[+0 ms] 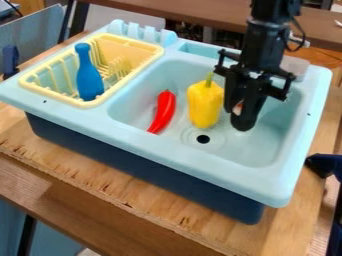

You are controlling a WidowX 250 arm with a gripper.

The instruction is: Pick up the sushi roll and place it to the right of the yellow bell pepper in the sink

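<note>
Plywood [133,186] is topped by a toy sink [214,166]; inside, a yellow bell pepper [205,104] is flanked by a red chili [163,111] and the gripper [241,116], whose spread cannot be told.

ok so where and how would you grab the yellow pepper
I'd take the yellow pepper across its upper body, just under the stem, coming straight down. It stands on end with the stem up, and the sink walls rise around it, so above looks like the easiest way in. The thin stem looks a poorer hold.
</note>
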